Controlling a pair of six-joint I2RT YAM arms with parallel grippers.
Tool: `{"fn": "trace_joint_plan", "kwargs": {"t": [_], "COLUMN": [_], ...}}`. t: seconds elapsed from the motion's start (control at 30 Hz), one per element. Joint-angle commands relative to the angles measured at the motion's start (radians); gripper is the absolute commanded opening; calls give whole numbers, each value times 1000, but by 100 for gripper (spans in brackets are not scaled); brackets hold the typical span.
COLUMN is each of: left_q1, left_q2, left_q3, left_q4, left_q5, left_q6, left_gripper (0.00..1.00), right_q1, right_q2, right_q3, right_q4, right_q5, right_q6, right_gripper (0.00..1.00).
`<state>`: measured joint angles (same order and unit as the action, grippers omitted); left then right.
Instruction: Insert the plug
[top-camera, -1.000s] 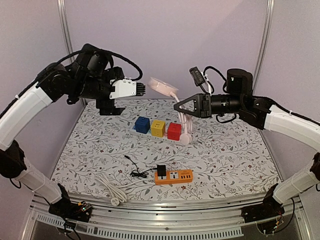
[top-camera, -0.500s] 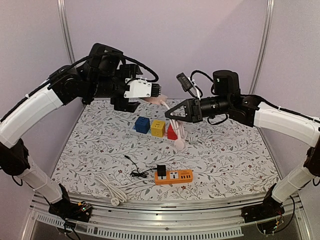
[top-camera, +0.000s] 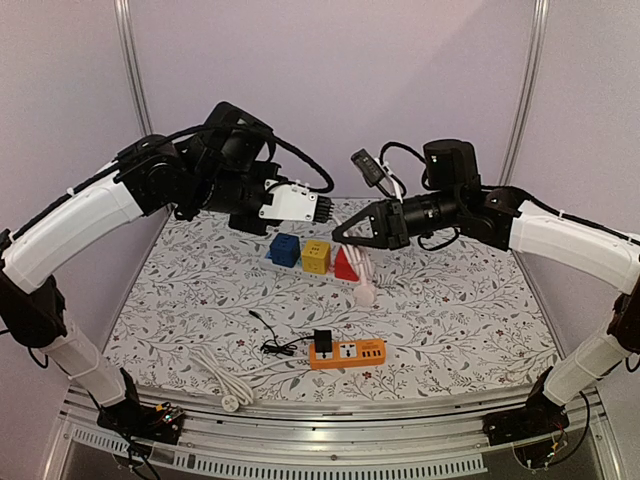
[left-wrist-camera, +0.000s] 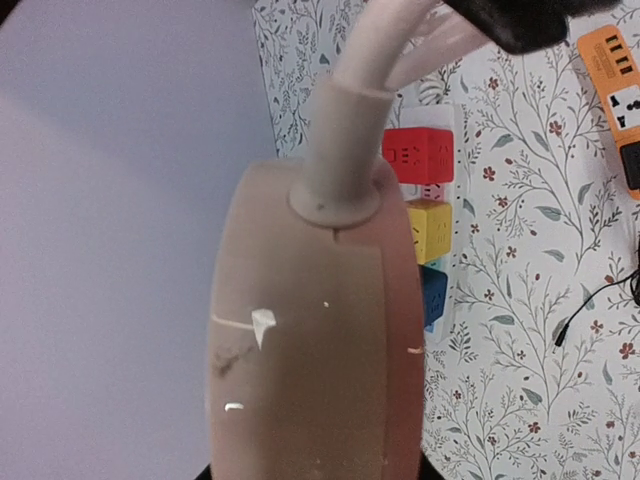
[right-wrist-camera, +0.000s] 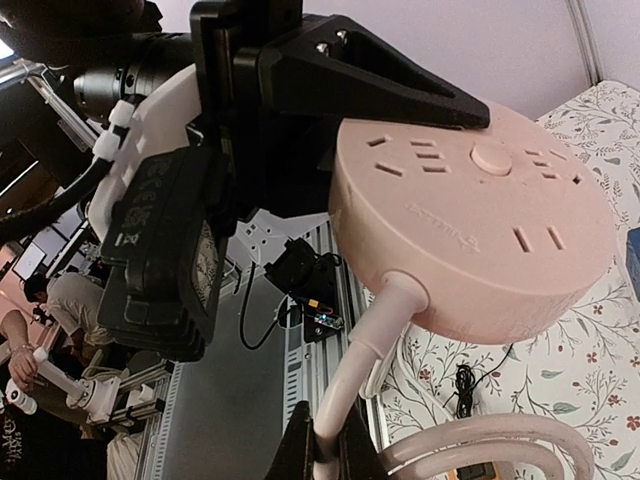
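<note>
Plug cord (right-wrist-camera: 365, 350), smooth pink tubing, is pinched by the right gripper (top-camera: 340, 232) near the red cube (left-wrist-camera: 418, 155), its disc-shaped hub (right-wrist-camera: 480, 220) clamped by the left gripper (top-camera: 325, 207).

1. The round socket (right-wrist-camera: 470, 230) is pale pink, and its cord (right-wrist-camera: 372, 345) matches.
2. The tablecloth (top-camera: 450, 320) is white with grey leafy sprigs and small red flowers.
3. There is a blue cube (top-camera: 285, 249), a yellow cube (top-camera: 316, 256) and a red cube (top-camera: 346, 266).
4. The power strip (top-camera: 346, 354) is orange, and its adapter (top-camera: 323, 340) is black.
</note>
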<state>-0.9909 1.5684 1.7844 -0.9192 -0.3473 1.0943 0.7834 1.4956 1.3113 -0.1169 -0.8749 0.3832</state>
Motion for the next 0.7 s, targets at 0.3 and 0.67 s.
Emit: {"fn": "trace_joint_plan", "kwargs": {"t": [0.3, 0.67], "left_q1": [-27, 52], "left_q2": [170, 272], "left_q3": [125, 156], "left_q4": [-214, -350], "left_q5": [-233, -46], "left_q6": [-398, -676], "left_gripper": [0, 0], "right_q1": [13, 186], "right_q2": [-104, -209], "right_q3": [46, -242], "right_q4": [-357, -317], "right_q5": [853, 1132], "right_q6": [41, 3], "right_gripper": [53, 72]}}
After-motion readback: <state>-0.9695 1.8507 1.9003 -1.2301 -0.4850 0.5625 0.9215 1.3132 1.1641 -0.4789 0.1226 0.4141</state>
